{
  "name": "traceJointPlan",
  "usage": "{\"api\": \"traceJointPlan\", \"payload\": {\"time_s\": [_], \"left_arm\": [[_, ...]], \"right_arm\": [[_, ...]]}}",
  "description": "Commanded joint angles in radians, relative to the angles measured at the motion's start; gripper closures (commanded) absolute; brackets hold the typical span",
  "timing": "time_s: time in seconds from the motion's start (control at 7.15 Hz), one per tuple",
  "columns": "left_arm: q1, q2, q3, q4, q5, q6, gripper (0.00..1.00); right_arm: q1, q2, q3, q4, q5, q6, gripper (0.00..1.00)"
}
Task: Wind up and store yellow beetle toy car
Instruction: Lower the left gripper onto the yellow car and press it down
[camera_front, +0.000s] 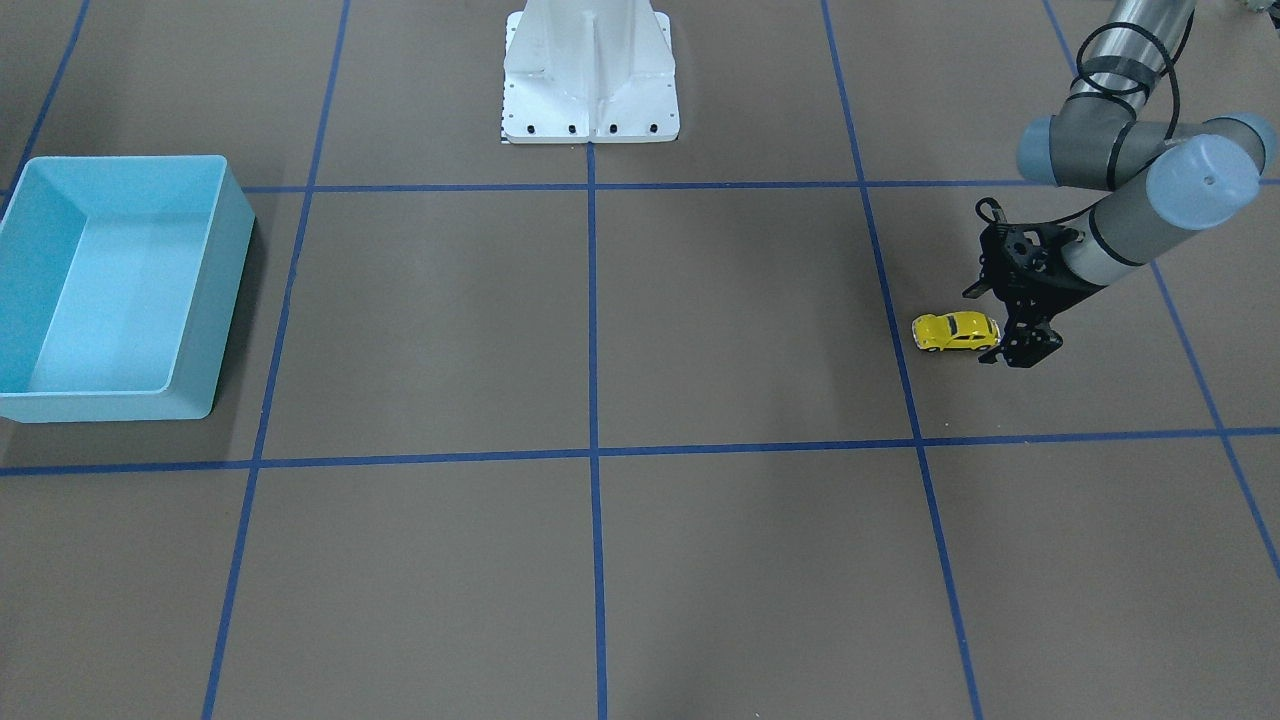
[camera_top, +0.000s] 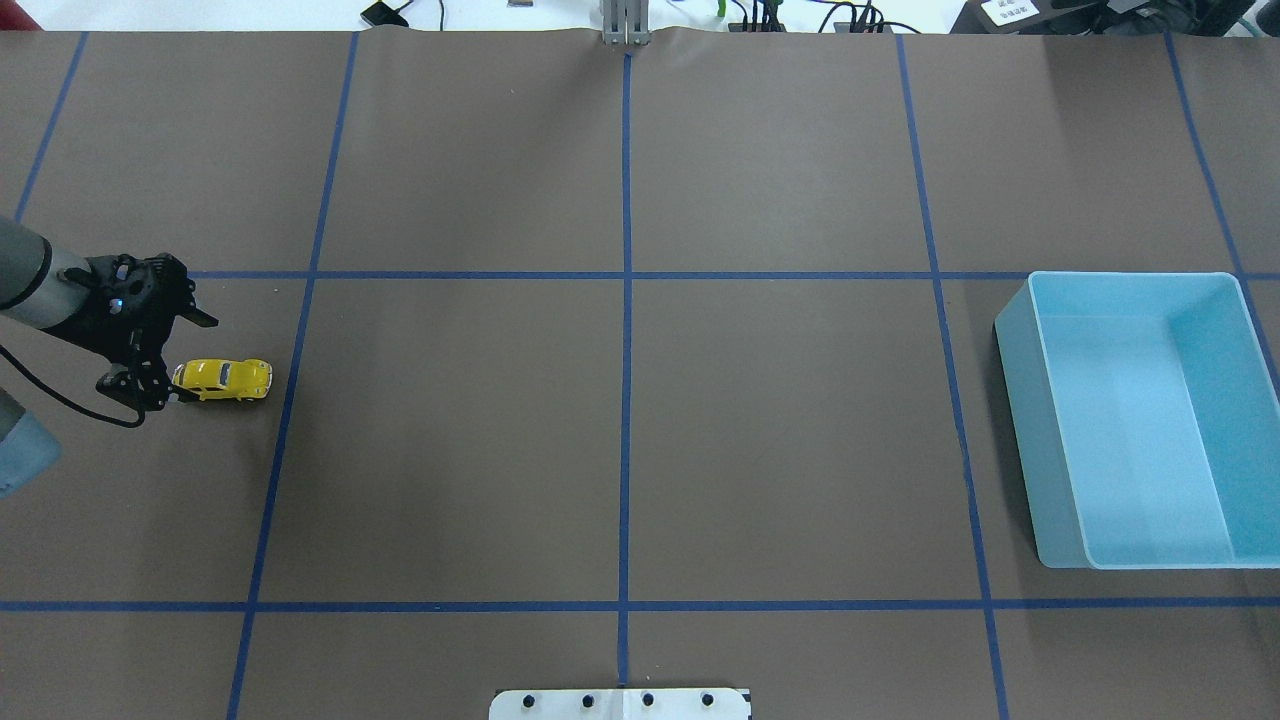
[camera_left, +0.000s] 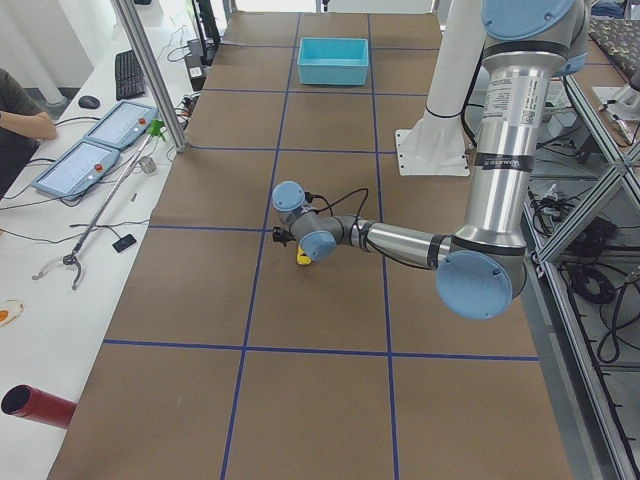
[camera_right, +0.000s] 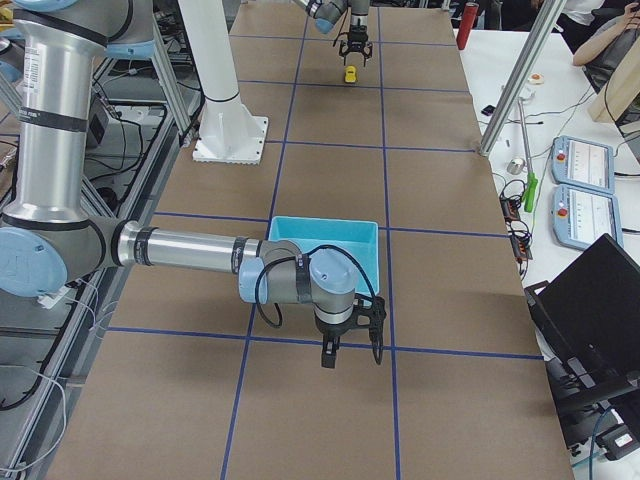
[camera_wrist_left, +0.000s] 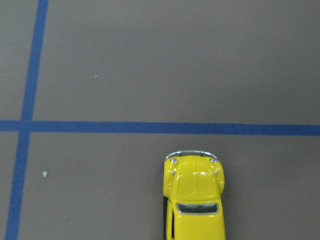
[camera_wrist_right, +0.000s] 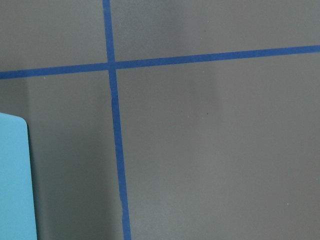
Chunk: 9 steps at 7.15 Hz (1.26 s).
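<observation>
On the brown table, one yellow beetle toy car, one blue bin; left gripper, right gripper: open and empty.

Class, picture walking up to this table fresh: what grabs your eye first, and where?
A tiny glossy yellow beetle toy car sits at the brown table's left end, the left gripper at its rear. A large empty light blue plastic bin stands at the right end.

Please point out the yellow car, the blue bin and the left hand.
yellow car (camera_top: 222, 379): overhead view, roof.
blue bin (camera_top: 1040, 440): overhead view, outer side wall.
left hand (camera_top: 155, 385): overhead view, tip beside the car.
</observation>
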Motion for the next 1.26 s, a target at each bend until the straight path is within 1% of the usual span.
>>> {"api": "traceJointPlan", "payload": {"time_s": [0.0, 0.28, 0.56, 0.84, 0.98, 1.12], "left_arm": [[0.034, 0.003, 0.024, -0.016, 0.020, 0.002, 0.01], [0.035, 0.005, 0.032, -0.016, 0.011, -0.008, 0.01], [0.036, 0.005, 0.032, -0.018, 0.010, -0.038, 0.16], [0.036, 0.002, 0.042, -0.018, 0.010, -0.036, 0.28], [0.036, 0.002, 0.042, -0.018, 0.010, -0.034, 0.40], [0.036, 0.007, 0.036, -0.031, 0.009, -0.030, 0.56]], "right_arm": [[0.000, 0.000, 0.000, 0.000, -0.001, 0.000, 0.00], [0.002, 0.000, 0.000, 0.000, -0.001, 0.000, 0.00], [0.000, 0.000, 0.000, 0.000, -0.001, 0.000, 0.00], [0.000, 0.000, 0.000, 0.000, -0.001, 0.000, 0.00], [0.000, 0.000, 0.002, 0.000, -0.001, 0.000, 0.00], [0.002, 0.000, 0.000, 0.000, -0.001, 0.000, 0.00]]}}
